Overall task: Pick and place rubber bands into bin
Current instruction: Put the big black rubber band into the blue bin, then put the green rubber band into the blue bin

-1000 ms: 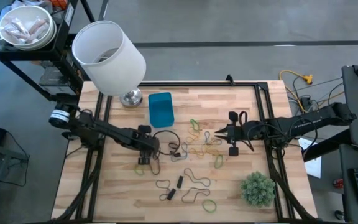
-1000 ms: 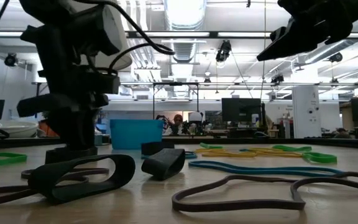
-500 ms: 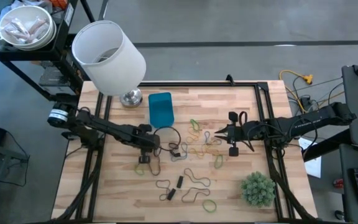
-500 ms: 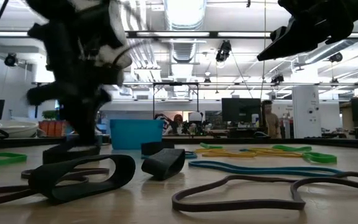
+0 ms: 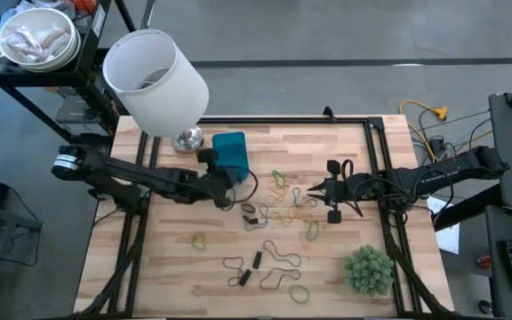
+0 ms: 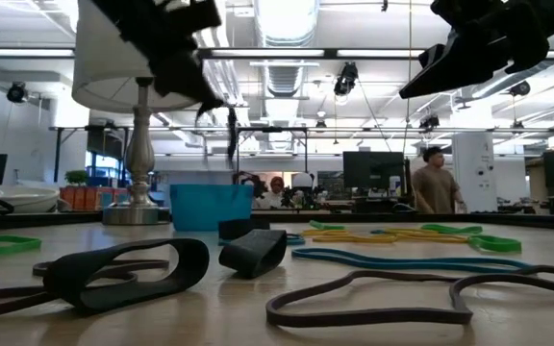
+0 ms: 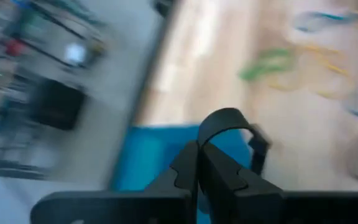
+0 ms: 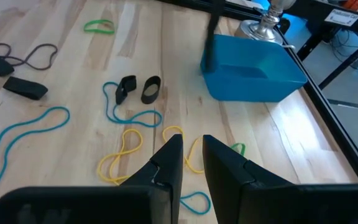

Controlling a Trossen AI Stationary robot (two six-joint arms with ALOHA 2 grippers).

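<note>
Left gripper (image 7: 197, 163) pinches a black rubber band (image 7: 232, 124); overhead hides it

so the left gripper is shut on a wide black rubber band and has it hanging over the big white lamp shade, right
Not quite. The left gripper is shut on the wide black rubber band, but it holds it beside the small blue rectangular plastic bin, not over the big white lamp shade. The high view shows this.
</note>
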